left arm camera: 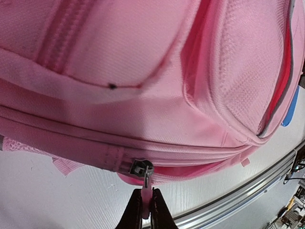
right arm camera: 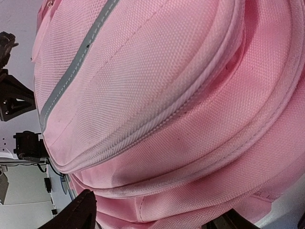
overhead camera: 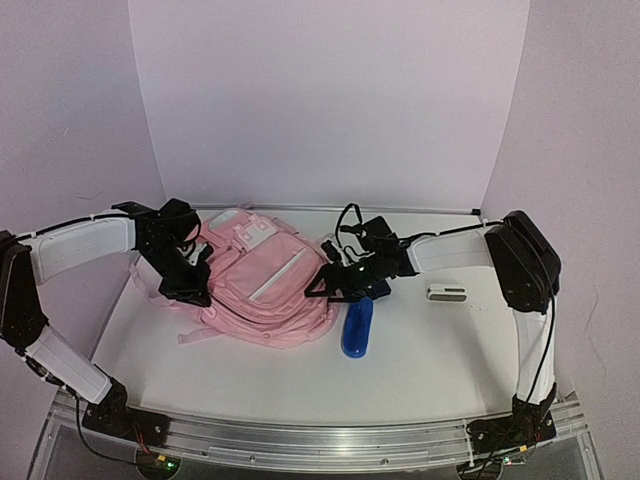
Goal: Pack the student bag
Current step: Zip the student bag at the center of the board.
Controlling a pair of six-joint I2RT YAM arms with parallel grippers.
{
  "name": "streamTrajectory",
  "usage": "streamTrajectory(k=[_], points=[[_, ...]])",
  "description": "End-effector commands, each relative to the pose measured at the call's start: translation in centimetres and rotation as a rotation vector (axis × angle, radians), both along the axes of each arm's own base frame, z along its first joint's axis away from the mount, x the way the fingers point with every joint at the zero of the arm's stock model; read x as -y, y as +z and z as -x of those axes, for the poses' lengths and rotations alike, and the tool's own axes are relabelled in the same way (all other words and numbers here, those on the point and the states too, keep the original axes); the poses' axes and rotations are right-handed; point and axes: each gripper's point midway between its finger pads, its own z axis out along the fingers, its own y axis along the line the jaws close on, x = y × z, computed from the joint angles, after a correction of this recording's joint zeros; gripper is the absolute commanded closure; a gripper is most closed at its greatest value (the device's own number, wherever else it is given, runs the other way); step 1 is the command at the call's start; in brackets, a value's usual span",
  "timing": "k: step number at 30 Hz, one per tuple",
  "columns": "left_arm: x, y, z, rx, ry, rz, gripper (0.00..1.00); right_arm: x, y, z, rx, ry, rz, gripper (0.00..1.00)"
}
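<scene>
A pink student bag (overhead camera: 265,280) is lying flat on the white desk (overhead camera: 430,370), left of centre, with its front facing up. The left tool (left arm camera: 147,210) is pinching the zipper pull (left arm camera: 146,192) at the bag's edge, clamped tight on it. The right tool (overhead camera: 330,285) is pressing against the bag's right side, its fingers (right arm camera: 78,212) standing wide apart. A blue bottle (overhead camera: 357,328) is lying just beside the bag, and a small white case (overhead camera: 447,293) is sitting farther right.
</scene>
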Motion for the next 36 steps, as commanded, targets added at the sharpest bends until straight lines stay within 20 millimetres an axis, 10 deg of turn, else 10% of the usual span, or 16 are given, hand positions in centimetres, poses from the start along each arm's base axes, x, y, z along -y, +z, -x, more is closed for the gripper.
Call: streamTrajectory(k=[1,22,36], points=[[2.5,2.8,0.9,0.039,-0.071,0.043,1.0,-2.0,-1.0,2.9,-0.066,0.061,-0.012,0.3],[18.3,0.8,4.6,0.031,-0.523,0.143,1.0,-5.1,0.9,1.9,-0.088,0.0,-0.138,0.49],[23.9,5.6,1.0,0.248,-0.359,0.445,1.0,-6.1,2.4,2.6,-0.094,-0.027,-0.197,0.94]])
